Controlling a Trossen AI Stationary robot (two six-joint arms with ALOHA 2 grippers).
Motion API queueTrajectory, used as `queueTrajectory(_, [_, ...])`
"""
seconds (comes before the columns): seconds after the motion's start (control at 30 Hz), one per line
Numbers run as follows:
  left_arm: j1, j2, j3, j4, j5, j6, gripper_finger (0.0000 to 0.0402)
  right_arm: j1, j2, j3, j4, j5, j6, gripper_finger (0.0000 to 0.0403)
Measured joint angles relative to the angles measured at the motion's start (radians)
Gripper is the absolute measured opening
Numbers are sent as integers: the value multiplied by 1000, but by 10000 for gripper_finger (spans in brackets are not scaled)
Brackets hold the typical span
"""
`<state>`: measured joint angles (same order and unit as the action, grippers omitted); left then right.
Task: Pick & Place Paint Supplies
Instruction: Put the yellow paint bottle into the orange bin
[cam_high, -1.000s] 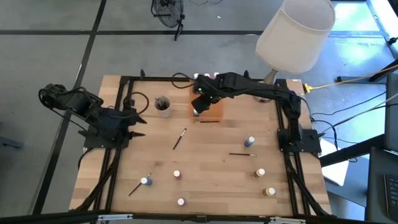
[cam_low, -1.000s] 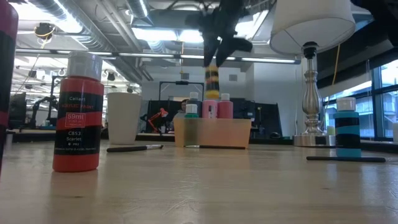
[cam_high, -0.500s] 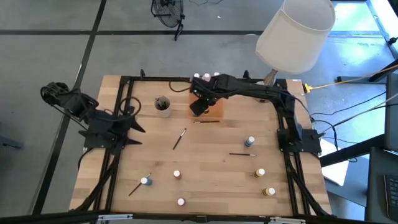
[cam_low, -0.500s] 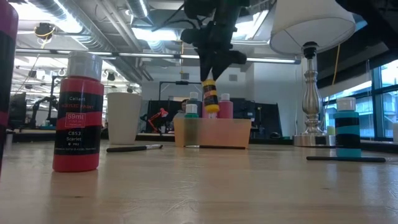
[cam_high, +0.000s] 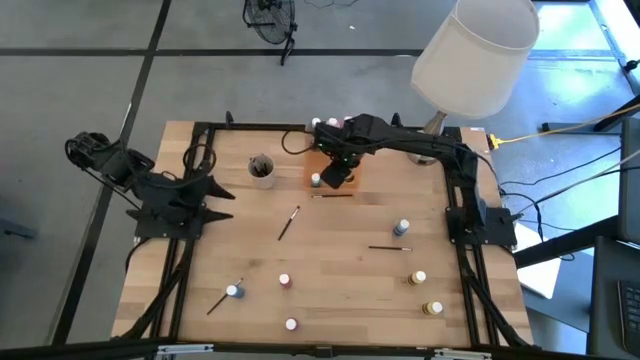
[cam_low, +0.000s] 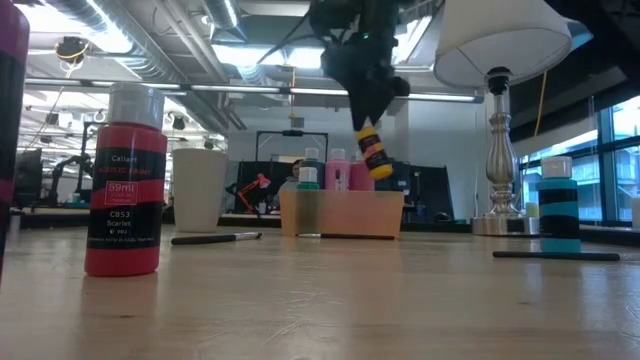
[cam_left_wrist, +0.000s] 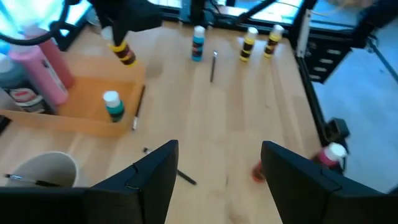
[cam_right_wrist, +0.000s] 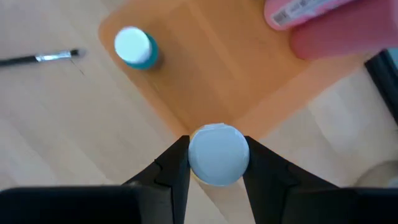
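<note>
My right gripper hangs over the translucent orange tray at the table's far middle, shut on a small yellow-and-black paint bottle with a white cap. In the tray stand a teal white-capped pot and pink squeeze bottles. My left gripper waits open at the table's left side, touching nothing. More paint pots and thin brushes lie scattered on the wooden table. My right gripper pinches the bottle at its white cap between the two fingers. The fingers come from above, pointing down. The bottle hangs below them, tilted, its yellow-and-black body clear above the tray.
A white cup with a brush stands left of the tray. A brush lies along the tray's near side. A lamp rises at the far right. In the low view a red bottle and a blue one stand near.
My right gripper has sunk toward the tray with the yellow-and-black bottle and rolled its wrist. The bottle, upright a second ago, now hangs tilted and lower, just above the tray.
</note>
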<state>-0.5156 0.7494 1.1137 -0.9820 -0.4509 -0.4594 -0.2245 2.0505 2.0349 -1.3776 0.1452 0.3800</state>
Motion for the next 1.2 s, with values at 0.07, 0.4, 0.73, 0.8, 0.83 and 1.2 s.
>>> queueTrajectory(0.07, [0, 8, 0, 22, -25, 0, 226, 0, -18, 0, -34, 5, -12, 123])
queueTrajectory(0.4, [0, 35, 0, 97, -91, -17, 226, -4, -215, -2, -202, 143, -36, 123])
queueTrajectory(0.73, [0, 66, 0, 97, -28, -121, 226, 28, -538, -93, -191, 152, 64, 123])
queueTrajectory(0.8, [0, 71, 0, 96, -27, -122, 226, 43, -620, -165, -193, 163, 109, 123])
queueTrajectory(0.83, [0, 74, 0, 97, -27, -123, 226, 52, -657, -205, -187, 169, 135, 123])
queueTrajectory(1.2, [0, 85, 0, 98, -39, -122, 226, 146, -908, -862, 563, 81, 230, 123])
